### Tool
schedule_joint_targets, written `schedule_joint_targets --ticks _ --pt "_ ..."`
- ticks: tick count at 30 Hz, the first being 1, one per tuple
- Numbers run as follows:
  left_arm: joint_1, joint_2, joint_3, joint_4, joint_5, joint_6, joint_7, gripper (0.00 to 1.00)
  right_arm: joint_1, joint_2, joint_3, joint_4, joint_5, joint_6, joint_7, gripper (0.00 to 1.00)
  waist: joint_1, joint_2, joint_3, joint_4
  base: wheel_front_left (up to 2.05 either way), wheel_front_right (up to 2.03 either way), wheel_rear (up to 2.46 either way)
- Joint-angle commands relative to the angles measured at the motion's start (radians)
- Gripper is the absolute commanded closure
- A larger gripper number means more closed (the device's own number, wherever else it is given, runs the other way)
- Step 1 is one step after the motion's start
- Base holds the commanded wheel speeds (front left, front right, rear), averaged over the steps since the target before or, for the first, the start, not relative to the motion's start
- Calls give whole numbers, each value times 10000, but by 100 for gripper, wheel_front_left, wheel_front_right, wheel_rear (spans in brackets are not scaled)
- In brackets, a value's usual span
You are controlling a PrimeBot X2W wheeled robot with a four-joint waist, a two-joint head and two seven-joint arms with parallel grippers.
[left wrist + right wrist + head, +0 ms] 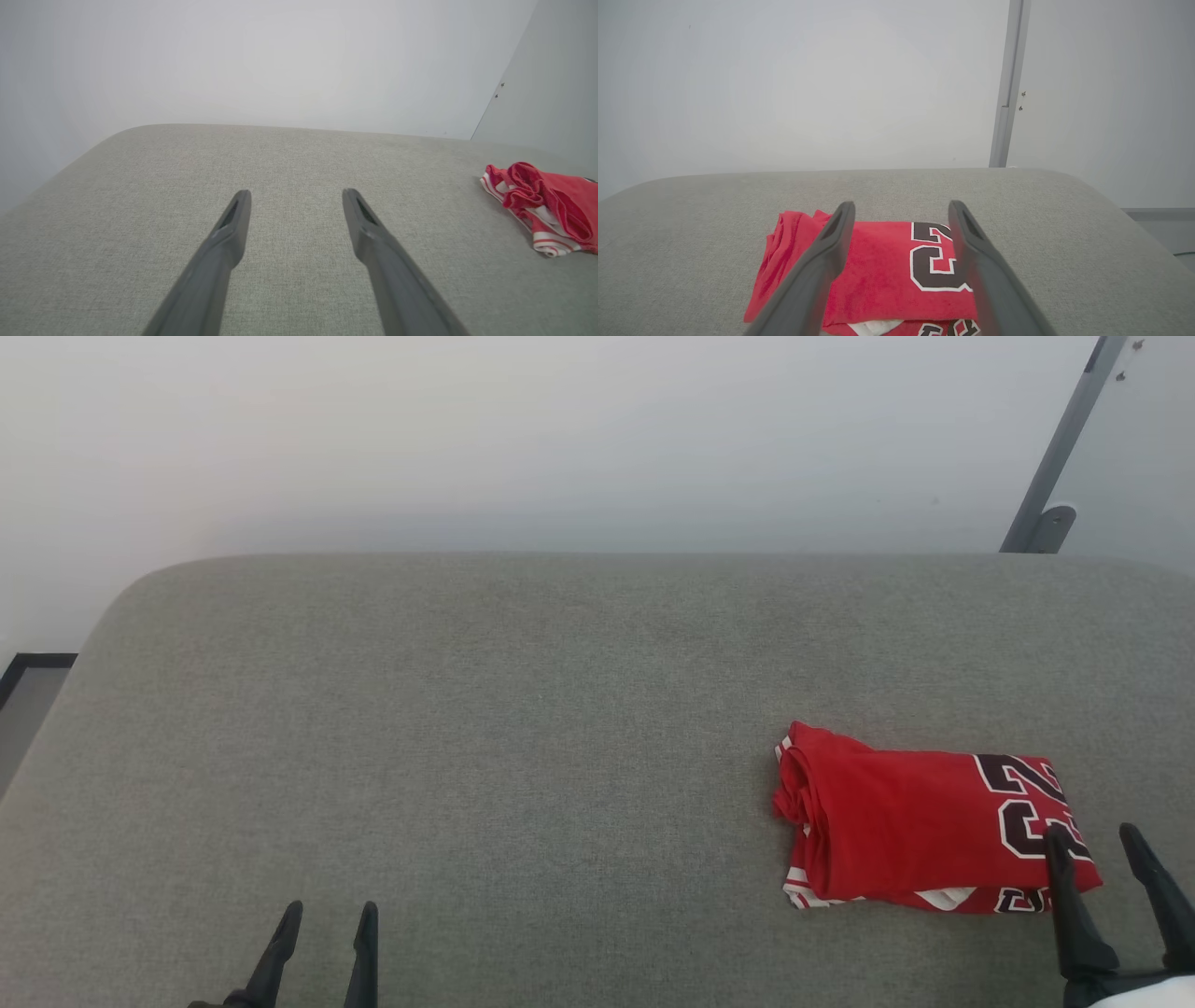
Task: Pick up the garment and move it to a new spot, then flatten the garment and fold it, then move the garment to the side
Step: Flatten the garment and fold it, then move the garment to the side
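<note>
While the folded shirt lies just ahead of the right gripper, both this gripper and the left gripper stand parted, holding nothing.

My head camera looks down on the cushion from above. Both wrist cameras ride low, facing the wall along the left pincer and right pincer. All three share the shirt, closest in the right wrist view.

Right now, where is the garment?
In the head view the garment lies folded on the right side of the grey cushion, with the open right gripper at its right end.
</note>
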Motion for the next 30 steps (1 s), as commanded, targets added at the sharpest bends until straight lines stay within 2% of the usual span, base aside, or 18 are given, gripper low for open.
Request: schedule_joint_targets --ticks 1,9,16,19,25,30 --pt "-139 -7 26 -36 53 -17 -42 0 -7 51 59 -5 -99 -6 -50 0 0 -1 -5 -18 0 0 0" --pt "-357 -34 -114 80 102 -17 -40 0 -772 -141 24 690 -53 -6 349 0 0 -1 51 -101 0 0 0" --pt "-831 181 -521 302 -85 -17 -40 0 -2274 -1277 570 1467 132 -12 1293 0 0 -1 358 -205 0 0 0" --pt "-1164 262 -712 267 -99 -17 -42 0 -2889 -1812 766 2009 456 -11 2213 0 0 -1 642 -181 0 0 0" --pt "-1996 366 -955 294 -21 -17 -42 0 -3843 -2911 1258 2960 1484 -11 4744 0 0 -1 1353 -47 0 0 0" --pt "-2600 405 -1056 335 -66 -17 -40 0 -4387 -3415 1868 3199 2660 -12 6805 0 0 -1 1891 -31 0 0 0"
